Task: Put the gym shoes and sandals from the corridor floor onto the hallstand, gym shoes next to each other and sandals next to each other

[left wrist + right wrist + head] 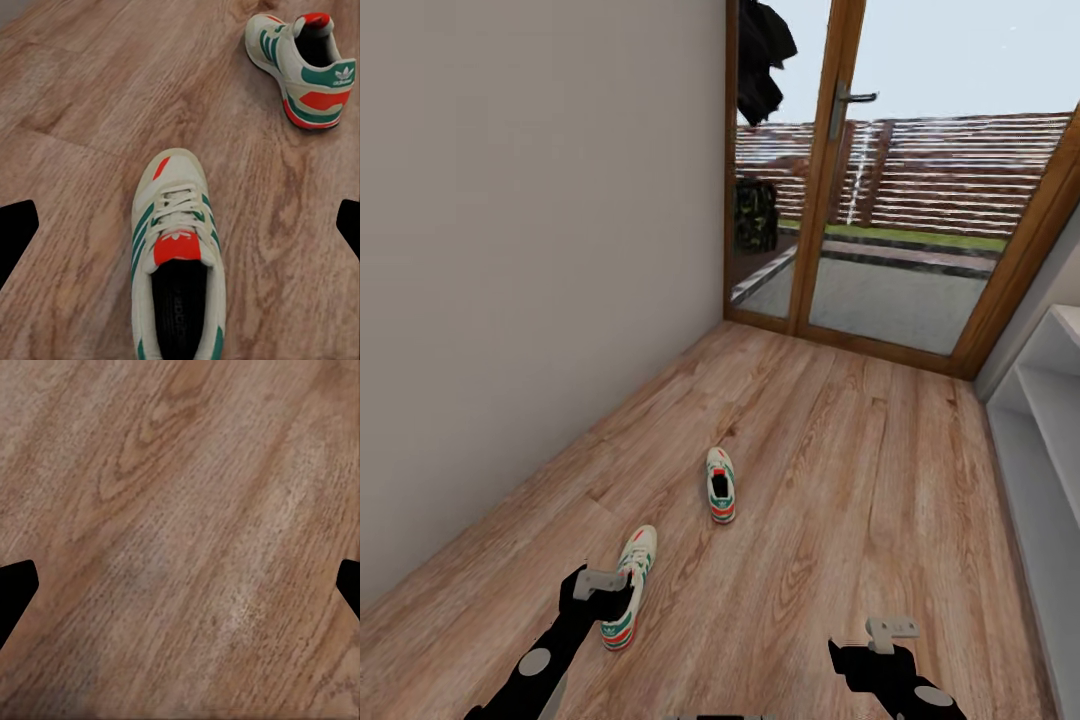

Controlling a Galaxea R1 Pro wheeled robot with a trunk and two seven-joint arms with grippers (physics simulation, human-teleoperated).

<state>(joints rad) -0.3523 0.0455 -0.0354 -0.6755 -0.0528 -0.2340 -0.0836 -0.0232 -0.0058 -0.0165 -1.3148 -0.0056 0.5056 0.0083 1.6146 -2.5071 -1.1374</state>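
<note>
The robot is looking down a hallway with a wood floor (810, 450); a plain wall (530, 250) is standing on the left side and a glass door (900, 200) with a wooden frame is standing at the far end; a metal handle (850, 100) is sticking out from the door; something dark (760, 50) is hanging up high by the door.

Two gym shoes are lying on the floor, apart from each other; the near gym shoe (628, 585) is lying close to the robot with its toe pointing away toward the door; the far gym shoe (720, 485) is lying farther along the floor, nearer the middle of the hallway; both are white with green stripes and red patches.

The left pincer (598, 582) is hanging just above the heel end of the near gym shoe; in the left wrist view its two dark fingertips (19, 232) are sitting wide apart at the edges, so it is spread, and the shoe (178, 262) is lying between them, not pinched; the other shoe (304, 67) is showing farther off with its heel turned this way.

The right pincer (890, 630) is hovering over bare floor; in the right wrist view its fingertips (16, 592) are also sitting wide apart, so it is spread and holding nothing.

A pale grey shoe rack (1040, 450) is standing along the right side, well apart from both shoes.
</note>
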